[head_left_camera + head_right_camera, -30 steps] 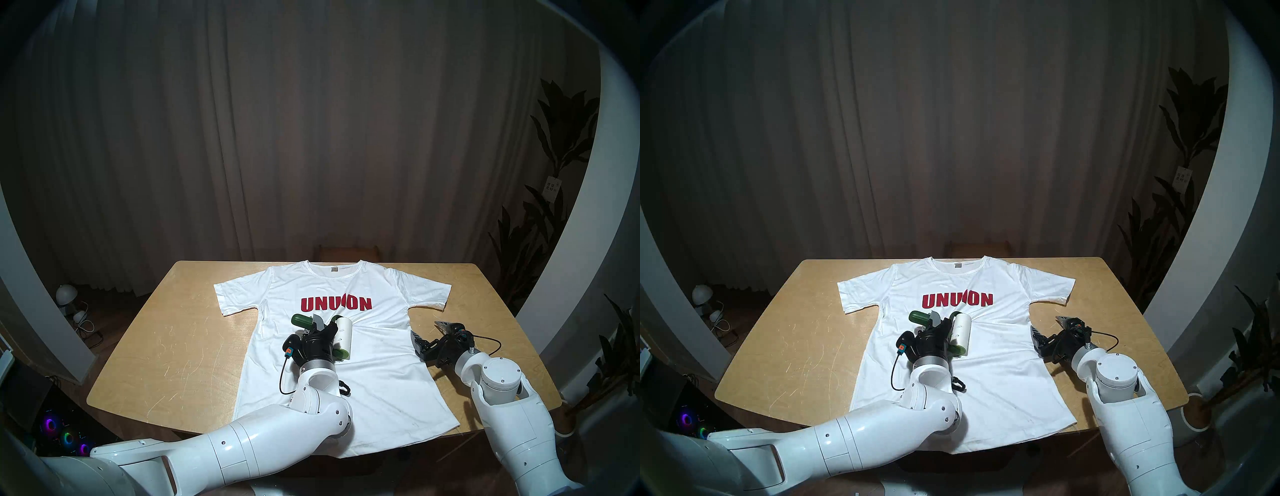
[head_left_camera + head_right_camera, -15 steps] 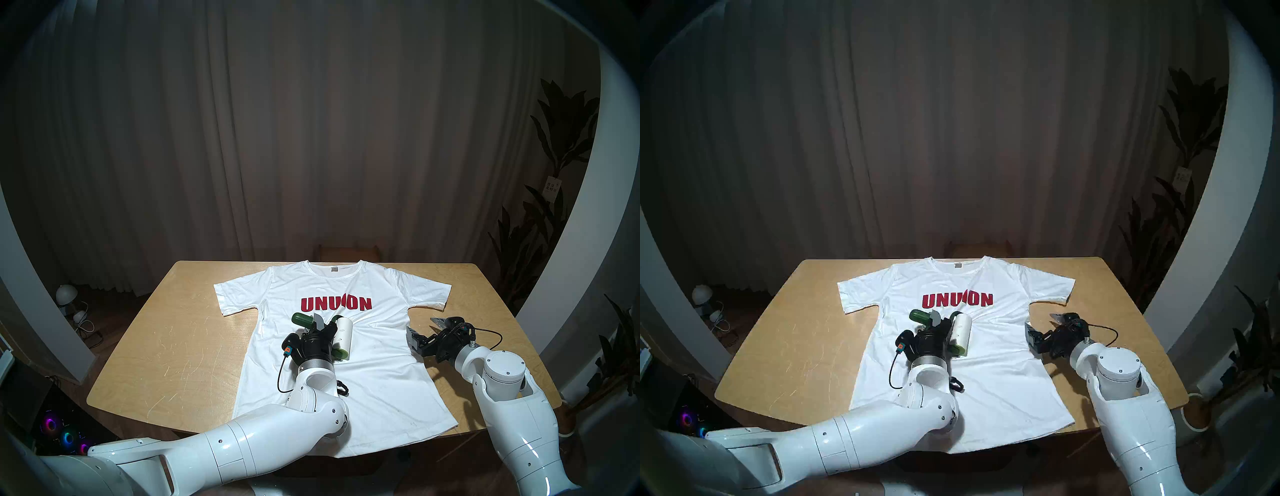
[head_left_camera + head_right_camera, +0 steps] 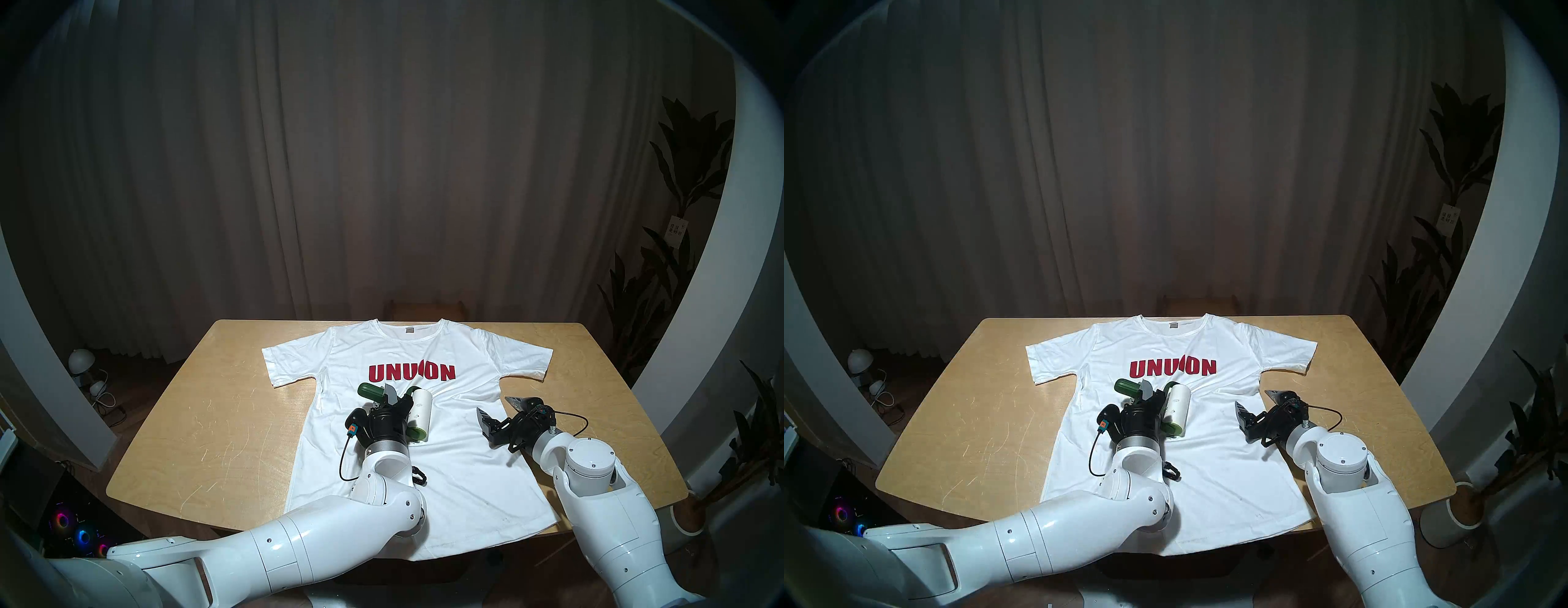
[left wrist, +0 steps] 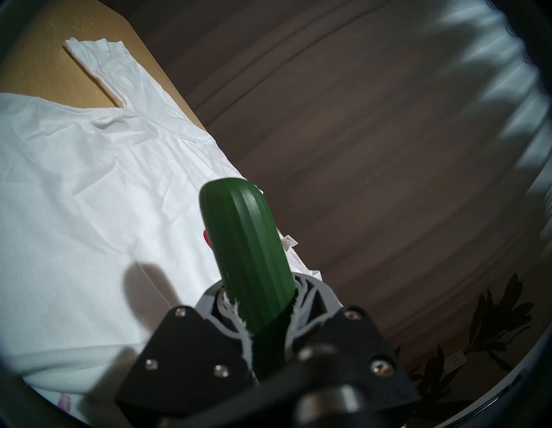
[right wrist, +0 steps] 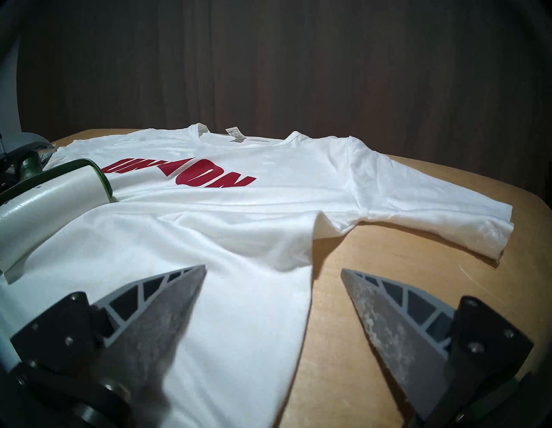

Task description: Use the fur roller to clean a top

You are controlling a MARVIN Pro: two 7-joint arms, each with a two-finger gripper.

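A white top (image 3: 458, 450) lies flat on the wooden table (image 3: 203, 424), neck toward twelve o'clock, with "UNUION" in bold red capitals across the chest and a small grey neck label (image 3: 410, 330) whose print is too small to read. The left gripper (image 3: 392, 399) is clamped on the dark green handle of the fur roller (image 3: 420, 414), whose white roll rests on the top just below the lettering. At three o'clock from the roll, the right gripper (image 3: 496, 406) is down low with jaws spread wide and empty at the top's side edge.
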